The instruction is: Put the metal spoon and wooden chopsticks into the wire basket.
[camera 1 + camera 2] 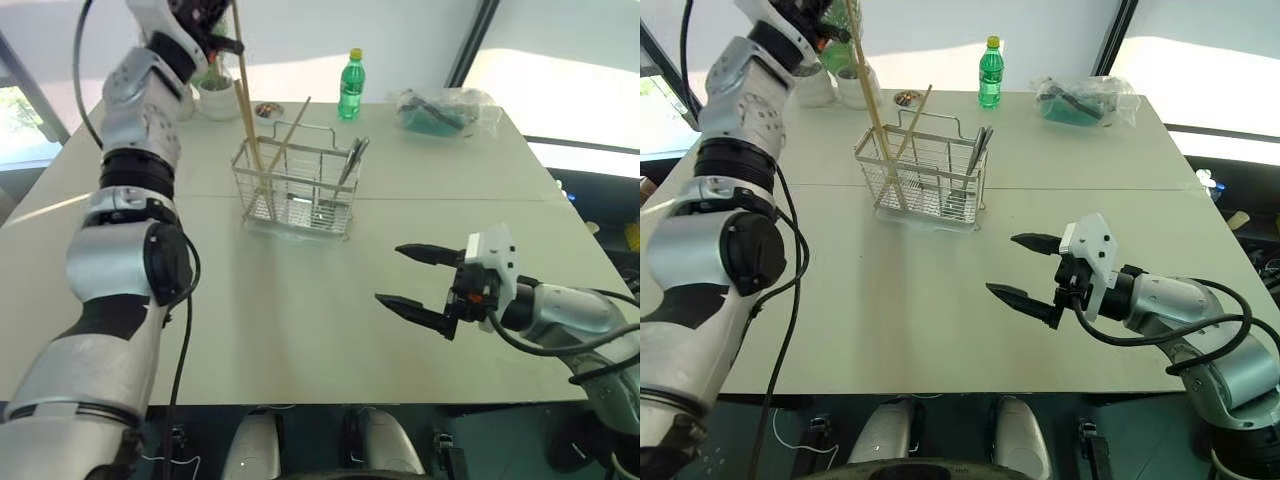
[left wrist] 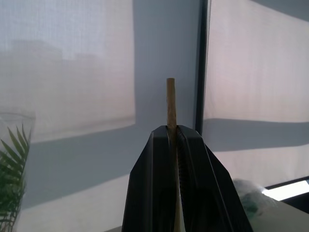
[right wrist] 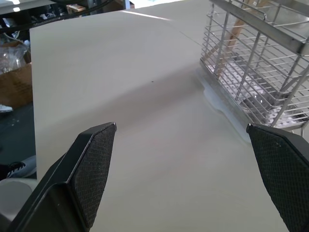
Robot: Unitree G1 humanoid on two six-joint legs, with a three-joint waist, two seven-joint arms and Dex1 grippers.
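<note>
Already the metal spoon [image 1: 352, 163] and one chopstick [image 1: 288, 133] sat in the wire basket [image 1: 297, 186]. Left gripper [image 1: 222, 38] was clamped on the second chopstick [image 1: 247, 115], its tip inside the basket; release likely next. Right gripper [image 1: 412, 279] hung spread, empty.

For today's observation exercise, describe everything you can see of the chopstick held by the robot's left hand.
The chopstick is a long, thin, straight stick of pale tan wood. The left hand is shut on it near its upper end, a short tip standing past the fingers. It slants steeply, its lower end down inside the wire basket.
</note>
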